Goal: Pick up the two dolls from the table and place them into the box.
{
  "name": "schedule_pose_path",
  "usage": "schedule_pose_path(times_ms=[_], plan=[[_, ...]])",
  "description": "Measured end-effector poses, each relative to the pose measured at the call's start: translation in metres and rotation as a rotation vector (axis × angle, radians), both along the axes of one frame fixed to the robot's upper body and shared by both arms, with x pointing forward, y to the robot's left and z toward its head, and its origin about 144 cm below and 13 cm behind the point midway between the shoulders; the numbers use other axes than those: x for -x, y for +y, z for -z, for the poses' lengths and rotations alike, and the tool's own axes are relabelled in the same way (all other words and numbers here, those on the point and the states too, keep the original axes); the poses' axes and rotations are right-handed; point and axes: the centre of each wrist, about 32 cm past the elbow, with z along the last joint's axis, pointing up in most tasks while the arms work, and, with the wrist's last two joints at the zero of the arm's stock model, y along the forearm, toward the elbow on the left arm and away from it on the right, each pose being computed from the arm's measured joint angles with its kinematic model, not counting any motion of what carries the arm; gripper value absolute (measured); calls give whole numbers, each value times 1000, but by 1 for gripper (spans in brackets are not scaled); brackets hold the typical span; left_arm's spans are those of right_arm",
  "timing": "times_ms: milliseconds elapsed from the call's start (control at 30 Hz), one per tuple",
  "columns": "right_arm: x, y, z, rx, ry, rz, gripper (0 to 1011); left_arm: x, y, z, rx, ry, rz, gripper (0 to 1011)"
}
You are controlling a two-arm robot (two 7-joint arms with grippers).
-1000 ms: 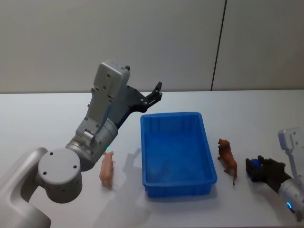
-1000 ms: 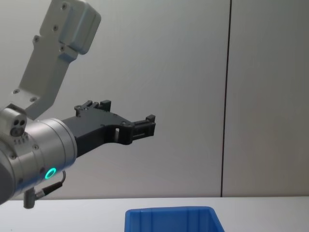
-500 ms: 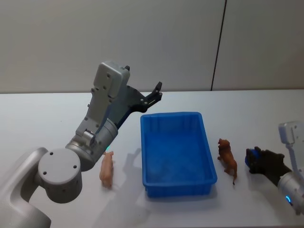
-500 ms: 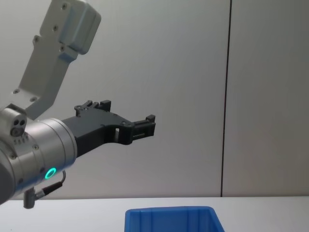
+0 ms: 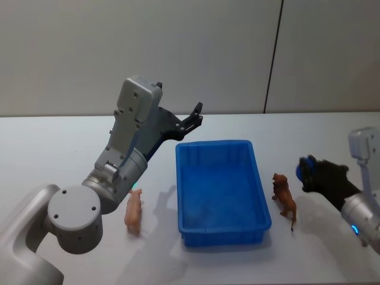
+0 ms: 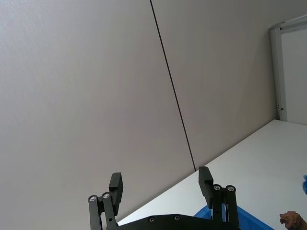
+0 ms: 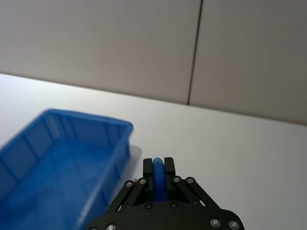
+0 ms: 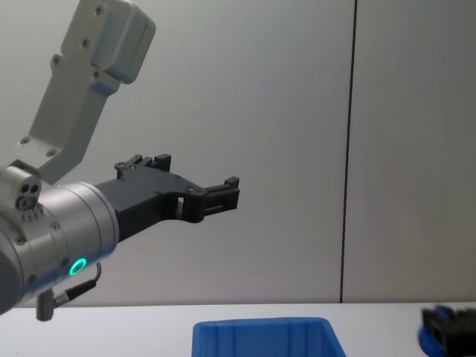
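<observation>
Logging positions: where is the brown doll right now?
In the head view, the brown doll stands on the table just right of the blue box, between it and the right tool.

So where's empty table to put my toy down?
The white tabletop is bare behind the blue plastic bin and far left. Crowded: pink pig doll left of the bin, brown animal doll and right gripper right of it. Left gripper hangs raised.

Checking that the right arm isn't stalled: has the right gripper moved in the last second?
Yes. The right gripper, shut on a blue object, has moved mostly upward.
</observation>
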Motion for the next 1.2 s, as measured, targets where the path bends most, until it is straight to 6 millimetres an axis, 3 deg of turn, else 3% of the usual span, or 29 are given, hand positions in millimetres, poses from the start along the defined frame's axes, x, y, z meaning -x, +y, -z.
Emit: schedule_pose_path(times_ms=[300, 667, 833, 933, 967, 1200], plan=[[-8, 20, -20, -52, -95, -116, 98, 0, 0, 0, 0, 0, 0, 1001], [-18, 46, -29, -97, -145, -259, 113, 0, 0, 0, 0, 0, 0, 1001], [-25, 66, -28, -115, -151, -340, 284, 0, 0, 0, 0, 0, 0, 1001], [-28, 72, -26, -118, -150, -360, 337, 0, 0, 0, 0, 0, 0, 1001], [-29, 75, -26, -118, -151, -369, 406, 0, 0, 0, 0, 0, 0, 1001], [-32, 84, -22, -114, -143, -381, 603, 0, 0, 0, 0, 0, 0, 1001]])
